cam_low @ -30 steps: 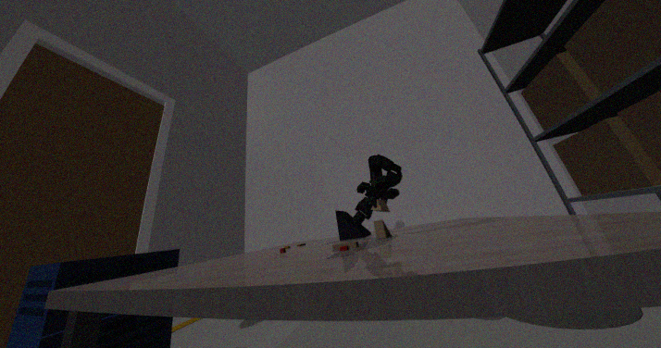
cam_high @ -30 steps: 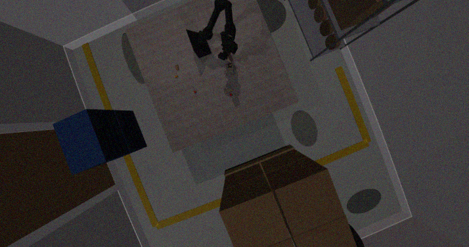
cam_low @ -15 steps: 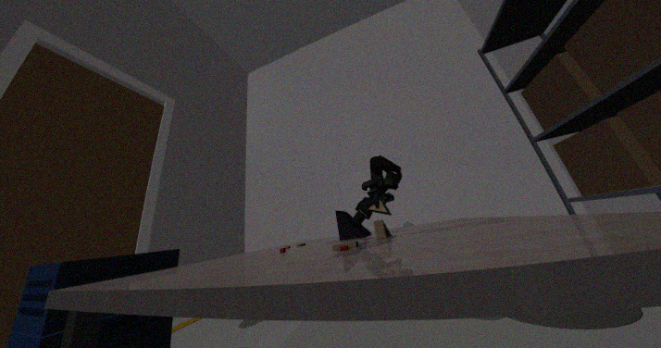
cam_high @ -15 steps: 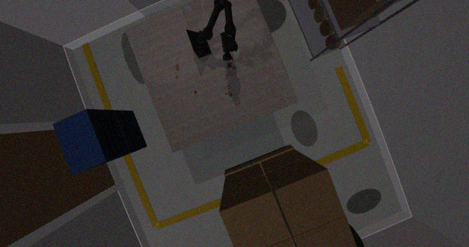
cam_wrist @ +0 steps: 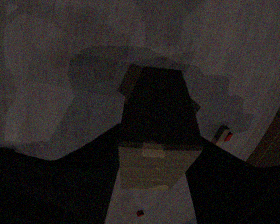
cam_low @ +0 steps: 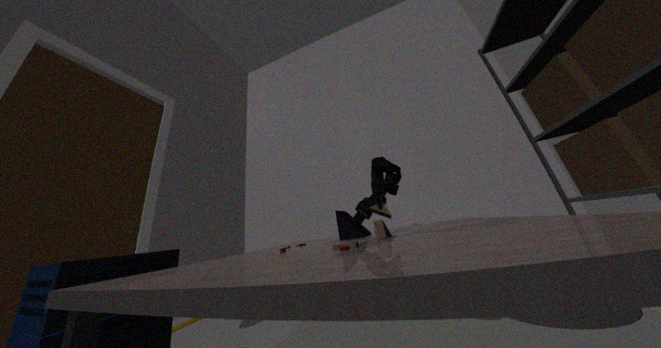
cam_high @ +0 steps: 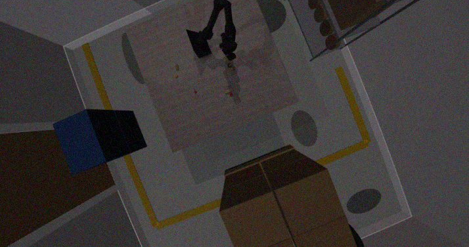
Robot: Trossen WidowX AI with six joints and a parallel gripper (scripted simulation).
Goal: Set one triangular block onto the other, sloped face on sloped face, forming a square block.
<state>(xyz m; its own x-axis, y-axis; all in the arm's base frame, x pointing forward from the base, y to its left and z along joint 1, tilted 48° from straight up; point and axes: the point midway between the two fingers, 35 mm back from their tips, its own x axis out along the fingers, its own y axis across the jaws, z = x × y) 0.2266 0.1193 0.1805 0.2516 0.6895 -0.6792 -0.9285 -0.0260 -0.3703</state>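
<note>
The lighting is dim and fine detail is poor in all three views. The black arm [cam_low: 383, 175] rises from its dark base [cam_low: 348, 228] on the pale table [cam_low: 463, 244] and folds downward, so that the gripper [cam_low: 380, 211] hangs above the table surface. The gripper is clamped on a pale triangular block [cam_low: 382, 212], which is clear of the table and tilted in the exterior view. The second triangular block [cam_low: 380, 229] stands on the table directly beneath the held one, with a visible gap between the two; they are not touching. From the top view the gripper [cam_high: 230, 59] sits just in front of the base [cam_high: 198, 43], and the blocks under it are too small and dark to separate. In the wrist view the two dark fingers flank a pale block face [cam_wrist: 153, 169] at lower centre, and a darker shape lies just beyond it; which block is which cannot be told from this view. Several small items lie scattered on the table: a red-tipped piece [cam_low: 343, 247] close to the base, further small pieces [cam_low: 284, 249] nearer the table edge, and two orange bits [cam_high: 177, 67] apart from the arm. A shelf rack [cam_low: 532, 138] stands to one side of the table, a blue crate [cam_high: 79, 140] and cardboard boxes [cam_high: 295, 200] on the floor.
</note>
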